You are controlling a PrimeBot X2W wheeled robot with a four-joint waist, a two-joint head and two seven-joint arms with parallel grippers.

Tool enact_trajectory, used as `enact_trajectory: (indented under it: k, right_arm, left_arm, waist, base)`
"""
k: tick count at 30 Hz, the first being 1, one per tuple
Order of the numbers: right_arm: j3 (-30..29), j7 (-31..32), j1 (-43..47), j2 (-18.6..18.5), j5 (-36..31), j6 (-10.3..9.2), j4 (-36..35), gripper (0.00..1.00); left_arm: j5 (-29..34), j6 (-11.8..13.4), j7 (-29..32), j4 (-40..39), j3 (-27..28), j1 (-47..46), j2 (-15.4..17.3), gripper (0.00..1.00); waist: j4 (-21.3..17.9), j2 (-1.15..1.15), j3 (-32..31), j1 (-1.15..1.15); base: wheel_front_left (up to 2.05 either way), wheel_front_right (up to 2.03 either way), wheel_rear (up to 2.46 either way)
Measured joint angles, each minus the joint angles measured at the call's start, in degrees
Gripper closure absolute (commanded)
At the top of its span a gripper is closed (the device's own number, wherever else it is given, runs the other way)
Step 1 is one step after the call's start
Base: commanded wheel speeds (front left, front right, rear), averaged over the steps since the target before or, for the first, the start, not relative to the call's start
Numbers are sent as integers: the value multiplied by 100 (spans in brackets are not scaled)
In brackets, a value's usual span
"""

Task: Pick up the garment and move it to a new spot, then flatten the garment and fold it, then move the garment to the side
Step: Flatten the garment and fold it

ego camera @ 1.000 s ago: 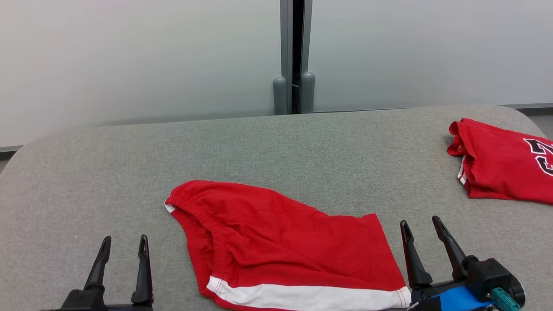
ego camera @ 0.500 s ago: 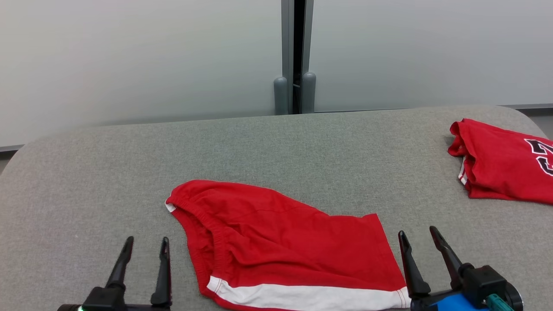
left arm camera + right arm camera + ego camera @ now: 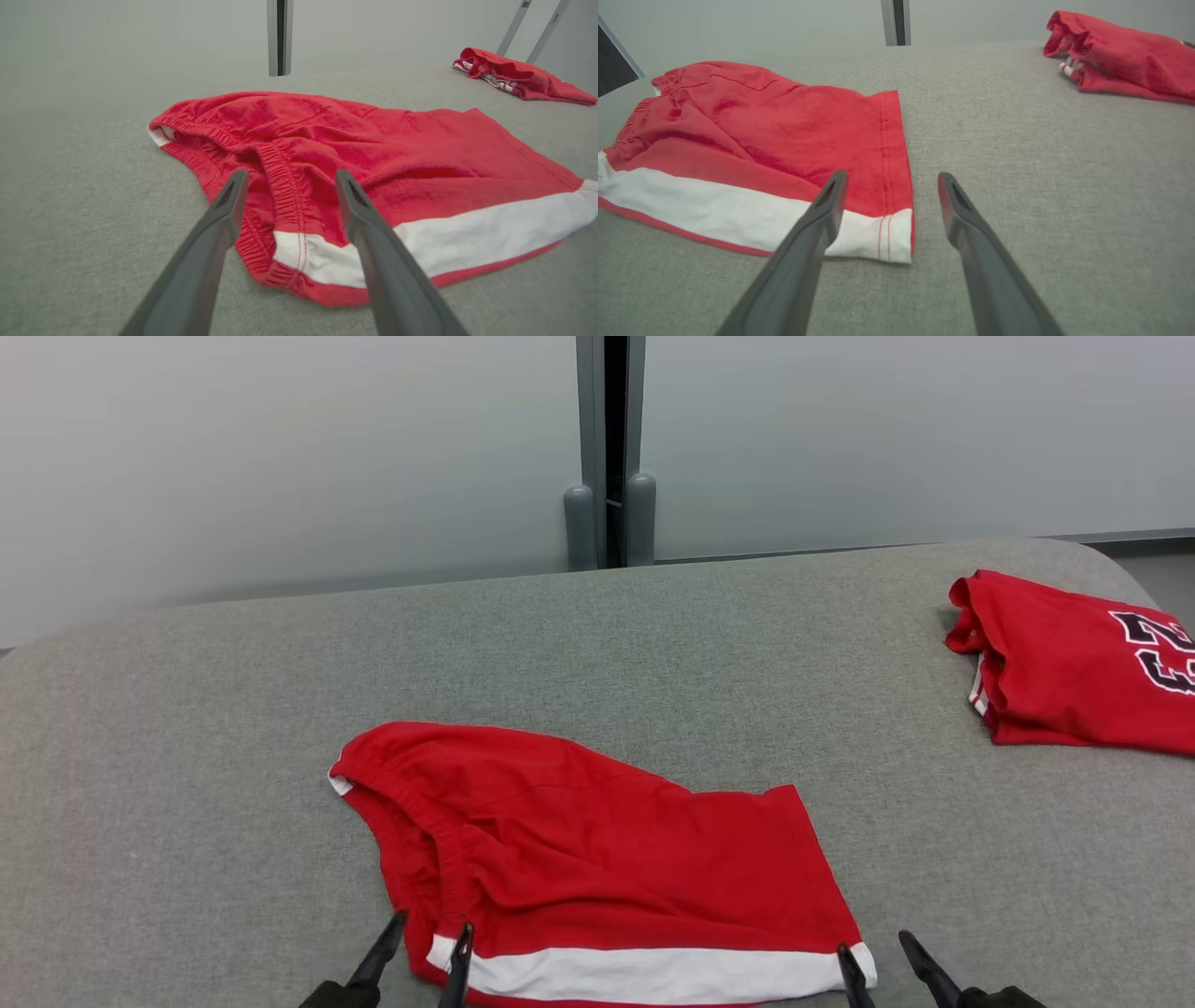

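**While red shorts lie spread, both hands gape empty**

They rest on the tabletop, near its front edge. Left hand, fingers apart, brackets the waistband corner; right hand, likewise parted, brackets the white-striped hem corner.

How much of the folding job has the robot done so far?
Hardly any yet. The red shorts lie rumpled on the grey table, not held. In hand: the left gripper and right gripper, both open, sit at the shorts' two near corners. Left: grabbing, moving, flattening, folding, setting aside.
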Motion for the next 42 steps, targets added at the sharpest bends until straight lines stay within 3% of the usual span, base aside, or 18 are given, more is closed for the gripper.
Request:
enact_trajectory:
  k: [19, 32, 42]
  right_arm:
    - [648, 1, -341, -71, 404, 0, 955, 0]
    - [832, 1, -555, -112, 525, 0, 1070, 0]
    - [964, 1, -655, -123, 598, 0, 1100, 0]
  left_arm:
    - [-100, -129, 0, 1238, -690, -511, 221, 0]
    - [-181, -130, 0, 1638, -765, -818, 370, 0]
    - [-734, -130, -5, 2107, -1537, -1174, 456, 0]
  waist:
    - [-34, 0, 143, 0]
    - [-52, 0, 198, 0]
    - [-67, 0, 230, 0]
  base:
    - [0, 0, 0]
    - [0, 0, 0]
    - [0, 0, 0]
